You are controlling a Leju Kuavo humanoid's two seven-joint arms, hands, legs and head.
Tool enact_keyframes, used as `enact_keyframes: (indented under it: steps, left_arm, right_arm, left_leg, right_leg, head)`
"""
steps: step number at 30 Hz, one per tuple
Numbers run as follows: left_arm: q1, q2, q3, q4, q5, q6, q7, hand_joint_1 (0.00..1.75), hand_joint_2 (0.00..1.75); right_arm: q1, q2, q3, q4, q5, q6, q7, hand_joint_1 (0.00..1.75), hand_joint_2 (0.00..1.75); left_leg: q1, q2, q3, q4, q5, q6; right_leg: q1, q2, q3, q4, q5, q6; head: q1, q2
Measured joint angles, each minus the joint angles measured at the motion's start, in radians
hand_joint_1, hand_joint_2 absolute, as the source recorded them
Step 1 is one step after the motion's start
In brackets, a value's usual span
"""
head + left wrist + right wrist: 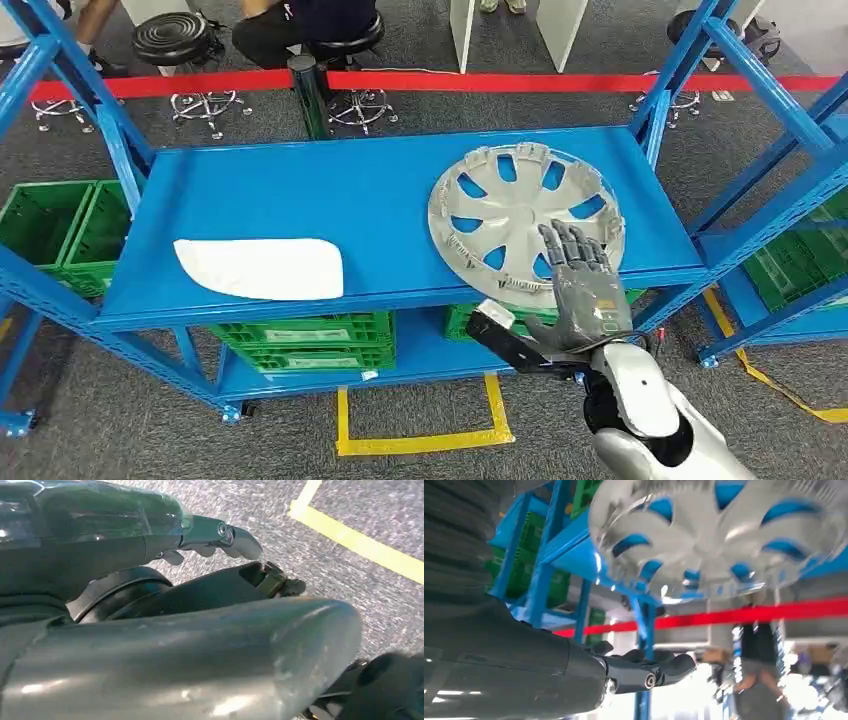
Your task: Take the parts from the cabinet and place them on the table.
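A silver hubcap [525, 222] with several spokes lies flat on the right half of the blue cabinet shelf [340, 180]. A flat white panel [262, 268] lies at the shelf's front left. My right hand [580, 285] reaches over the shelf's front edge, its fingers stretched flat over the hubcap's near rim and its thumb stuck out to the left below the edge; it grips nothing. The right wrist view has the hubcap [724, 535] close beyond the dark fingers [644, 672]. My left hand [215, 537] hangs over grey floor, fingers loosely extended and holding nothing.
Green crates [300, 340] sit on the lower shelf, more [60, 235] stand at the left and under another blue rack at the right [790, 260]. Blue uprights frame the shelf. A red barrier [480, 82], stools and a seated person are behind. Yellow tape [420, 440] marks the floor.
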Motion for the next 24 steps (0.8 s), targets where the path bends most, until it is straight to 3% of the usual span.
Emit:
enact_keyframes:
  steps: [1,2,4,5,9,11,14,15,16,17,19,21,24]
  left_arm:
    - [0.000,0.000,0.000,0.000,-0.002,0.000,-0.004,0.00,0.00]
    - [-0.001,0.000,0.000,0.000,-0.004,0.000,-0.008,0.00,0.00]
    - [-0.002,0.000,0.000,0.000,-0.007,0.000,-0.016,0.00,0.00]
    - [-0.002,0.000,0.000,0.000,-0.008,0.000,-0.018,0.00,0.00]
    - [-0.002,0.002,0.000,0.000,-0.013,0.000,-0.019,0.00,0.00]
    - [-0.001,0.006,0.000,0.000,-0.014,0.003,-0.019,0.00,0.00]
    - [0.007,0.010,0.000,0.000,-0.014,0.006,-0.015,0.00,0.00]
    - [0.011,0.010,0.000,0.000,-0.014,0.009,-0.015,0.00,0.00]
    - [0.012,0.011,0.000,0.000,-0.014,0.010,-0.015,0.00,0.00]
    - [0.012,0.013,0.000,0.000,-0.014,0.012,-0.016,0.00,0.00]
    - [0.014,0.014,0.000,-0.001,-0.013,0.018,-0.019,0.00,0.00]
    - [0.015,0.014,0.001,-0.002,-0.013,0.021,-0.023,0.00,0.00]
    - [0.017,0.015,0.001,-0.003,-0.011,0.021,-0.023,0.00,0.00]
  right_arm:
    - [-0.021,0.001,0.024,0.016,-0.009,0.019,0.000,0.00,1.75]
    - [-0.037,0.002,0.037,0.026,-0.011,0.031,0.000,0.00,1.75]
    - [-0.062,0.000,0.050,0.049,-0.029,0.045,0.000,0.00,1.75]
    - [-0.067,-0.002,0.053,0.063,-0.032,0.048,0.000,0.00,1.75]
    - [-0.020,-0.021,-0.012,0.107,0.029,0.081,0.002,0.00,1.75]
    - [0.025,-0.019,-0.092,0.122,0.093,0.092,0.003,0.00,1.75]
    - [0.107,-0.016,-0.230,0.140,0.143,0.099,0.005,0.00,1.75]
    - [0.132,-0.013,-0.264,0.143,0.153,0.101,0.005,0.00,1.75]
    - [0.156,-0.008,-0.296,0.147,0.161,0.101,0.005,0.00,1.75]
    - [0.181,0.000,-0.341,0.151,0.170,0.101,0.005,0.00,1.75]
    - [0.227,0.015,-0.434,0.159,0.180,0.098,0.005,0.00,1.75]
    - [0.262,0.025,-0.503,0.166,0.177,0.087,0.005,0.00,1.75]
    - [0.315,0.038,-0.595,0.173,0.160,0.072,0.005,0.00,1.75]
  left_leg:
    - [0.000,0.000,0.004,0.000,-0.003,-0.001]
    - [0.000,0.000,0.008,0.000,-0.005,-0.002]
    - [0.000,-0.003,0.017,0.000,-0.010,-0.008]
    - [-0.002,-0.005,0.017,-0.003,-0.010,-0.011]
    - [-0.001,-0.021,0.010,-0.007,-0.003,-0.033]
    - [-0.001,-0.021,0.000,0.017,-0.030,-0.043]
    - [0.002,-0.020,-0.108,0.237,-0.135,-0.054]
    - [0.002,-0.019,-0.133,0.281,-0.142,-0.056]
    - [0.002,-0.018,-0.135,0.279,-0.124,-0.056]
    - [0.002,-0.017,-0.117,0.235,-0.085,-0.054]
    - [0.002,-0.018,-0.033,0.071,0.012,-0.048]
    - [0.002,-0.024,0.002,0.008,0.004,-0.039]
    - [-0.006,-0.031,0.004,0.006,-0.006,-0.019]
  right_leg:
    - [0.000,0.000,0.002,-0.019,0.033,-0.001]
    - [0.000,0.000,0.023,-0.073,0.080,-0.003]
    - [0.001,0.006,0.093,-0.246,0.185,-0.013]
    - [0.002,0.015,0.113,-0.273,0.172,-0.018]
    - [0.008,0.006,0.122,-0.310,0.165,-0.036]
    - [0.001,-0.006,0.134,-0.327,0.172,-0.045]
    - [0.001,-0.017,0.137,-0.327,0.169,-0.052]
    - [0.002,-0.018,0.137,-0.326,0.167,-0.052]
    - [0.001,-0.018,0.139,-0.325,0.166,-0.051]
    - [0.001,-0.018,0.142,-0.324,0.162,-0.049]
    - [0.000,-0.016,0.155,-0.322,0.152,-0.041]
    - [0.005,-0.014,0.154,-0.312,0.144,-0.028]
    - [0.000,-0.016,0.158,-0.320,0.145,-0.015]
  head:
    - [0.000,0.000]
    - [0.000,0.000]
    - [0.000,0.000]
    - [-0.001,0.000]
    - [-0.003,0.000]
    - [-0.006,0.000]
    - [-0.010,0.000]
    - [-0.009,0.000]
    - [-0.009,0.000]
    - [-0.010,0.000]
    - [-0.010,0.000]
    - [-0.010,0.000]
    - [-0.006,0.000]
